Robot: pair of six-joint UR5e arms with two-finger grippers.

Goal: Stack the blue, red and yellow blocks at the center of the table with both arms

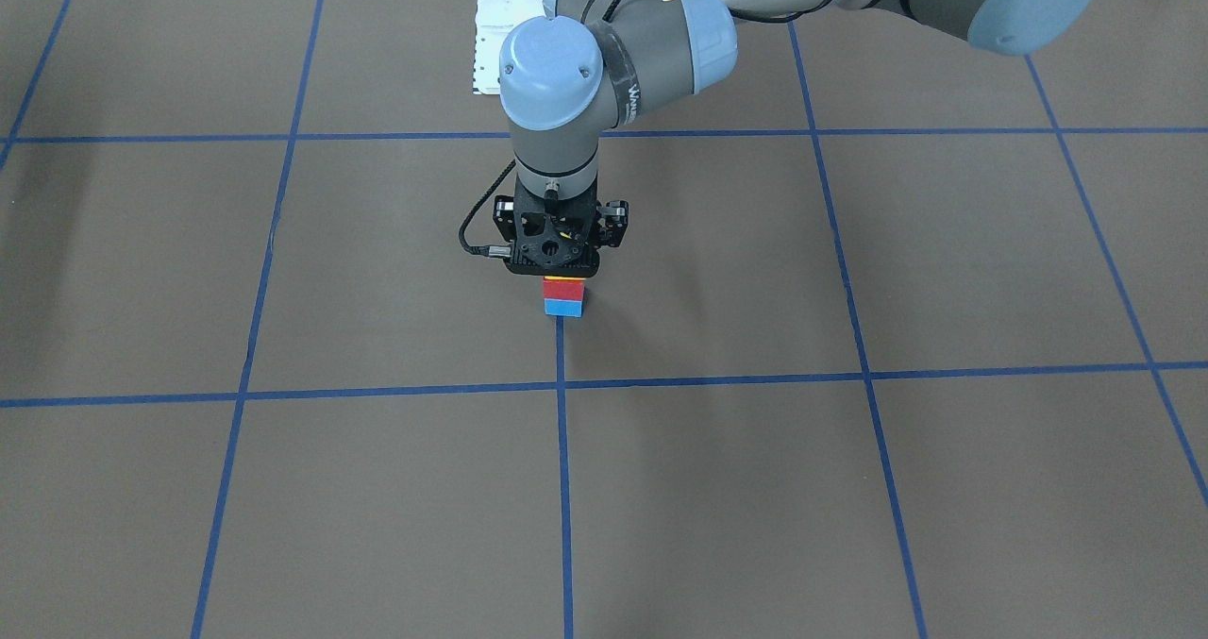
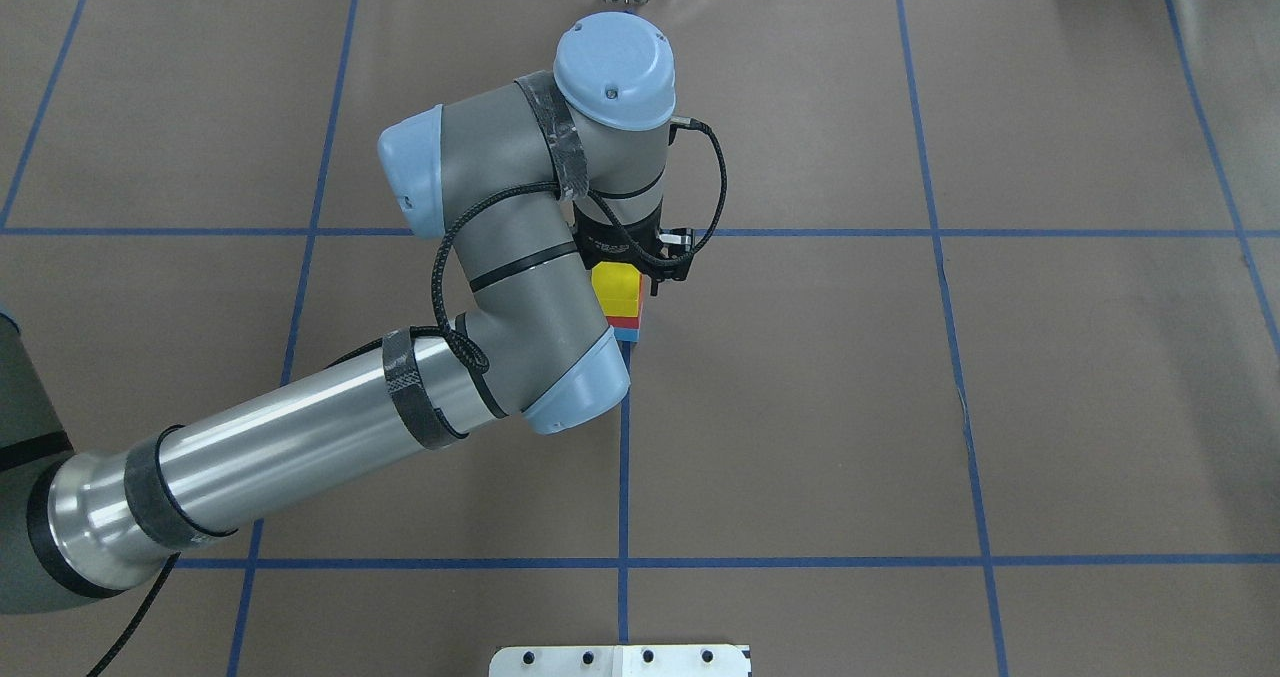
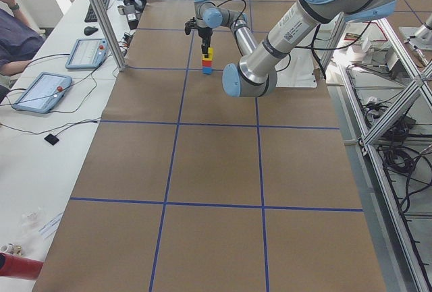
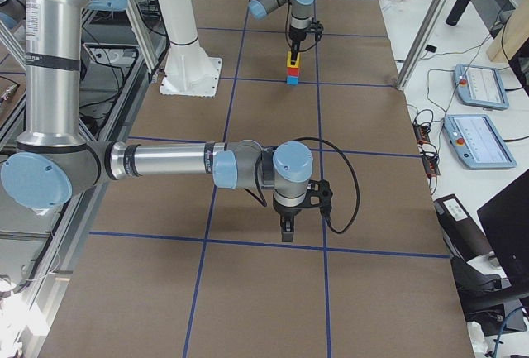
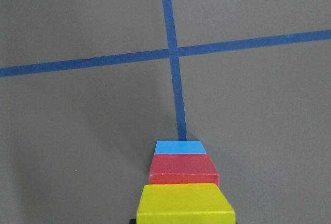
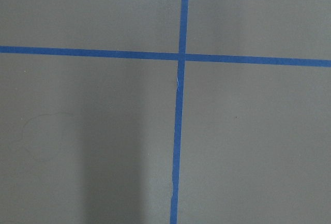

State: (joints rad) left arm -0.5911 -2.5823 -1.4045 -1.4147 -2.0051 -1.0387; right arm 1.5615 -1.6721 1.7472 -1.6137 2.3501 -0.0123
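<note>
At the table's center a yellow block (image 2: 615, 290) sits on a red block (image 1: 563, 292), which sits on a blue block (image 1: 563, 309). The stack stands on a blue tape line and also shows in the left wrist view (image 5: 183, 203). My left gripper (image 2: 628, 275) points straight down over the stack, its fingers opening away from the yellow block's sides. My right gripper (image 4: 286, 230) hangs over bare table far from the stack. It shows only in the exterior right view, so I cannot tell if it is open. The right wrist view shows only a tape crossing (image 6: 181, 56).
The brown table bears a blue tape grid (image 1: 562, 386). The robot's white base plate (image 2: 620, 660) lies at the near edge. A side bench with tablets (image 3: 40, 90) and aluminium posts (image 3: 101, 15) runs along the far side.
</note>
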